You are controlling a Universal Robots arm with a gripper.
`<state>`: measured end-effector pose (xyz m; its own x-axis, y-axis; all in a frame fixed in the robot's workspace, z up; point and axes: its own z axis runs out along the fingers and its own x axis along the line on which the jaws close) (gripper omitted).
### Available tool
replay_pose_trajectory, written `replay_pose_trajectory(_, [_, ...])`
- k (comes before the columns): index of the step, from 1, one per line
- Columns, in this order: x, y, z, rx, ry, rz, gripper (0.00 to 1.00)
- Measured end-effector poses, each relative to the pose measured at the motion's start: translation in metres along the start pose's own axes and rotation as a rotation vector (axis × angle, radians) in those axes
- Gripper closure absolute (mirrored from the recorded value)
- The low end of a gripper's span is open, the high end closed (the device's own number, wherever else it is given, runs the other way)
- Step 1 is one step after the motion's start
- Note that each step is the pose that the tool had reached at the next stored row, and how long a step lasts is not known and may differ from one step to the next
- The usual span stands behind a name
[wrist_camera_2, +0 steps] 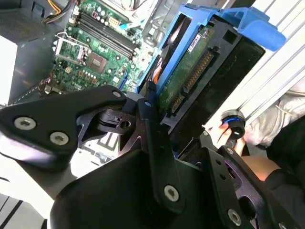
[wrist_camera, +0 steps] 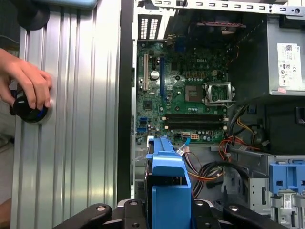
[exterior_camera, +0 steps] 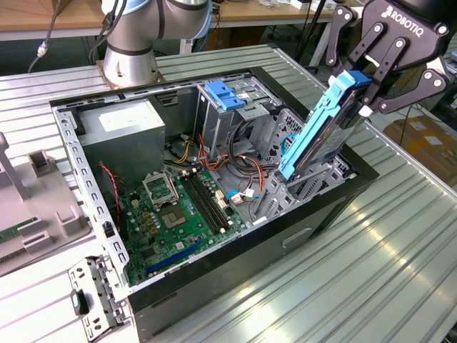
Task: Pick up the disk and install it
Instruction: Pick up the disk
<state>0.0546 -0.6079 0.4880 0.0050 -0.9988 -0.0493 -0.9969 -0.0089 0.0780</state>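
Note:
The disk (exterior_camera: 320, 125) hangs tilted, its blue side rail up and its lower end above the grey metal bay (exterior_camera: 314, 186) on the exterior view's right side of the open computer case (exterior_camera: 335, 207). My gripper (exterior_camera: 365, 91) is shut on the disk's upper end. In the second wrist view the disk (wrist_camera_2: 200, 62) shows its green circuit board and connector between my black fingers (wrist_camera_2: 148, 112). In the first wrist view its blue rail (wrist_camera: 167, 174) stands up between the gripper's links, over the case's edge.
Inside the case lie the motherboard (exterior_camera: 175, 207), a grey power supply (exterior_camera: 121, 136), loose cables (exterior_camera: 243, 186) and a light-blue bracket (exterior_camera: 225, 96) at the back. A person's hand (wrist_camera: 26, 81) rests on a dark knob (wrist_camera: 28, 107) on the ribbed table. A grey fixture (exterior_camera: 36, 193) stands at the exterior view's left.

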Motion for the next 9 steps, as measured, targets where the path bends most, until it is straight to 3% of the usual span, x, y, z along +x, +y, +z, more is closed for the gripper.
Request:
replay_pose_trajectory(3, [0.0004,-0.0084,-0.0005,-0.0013,0.0,0.0,0.64])
replay_pose_trajectory(7, [0.0009,-0.0297,-0.0016,-0.0051,-0.0001,0.0,0.64])
replay_pose_trajectory(9, [0.0011,-0.0357,-0.0019,-0.0062,0.0,0.0,0.64])
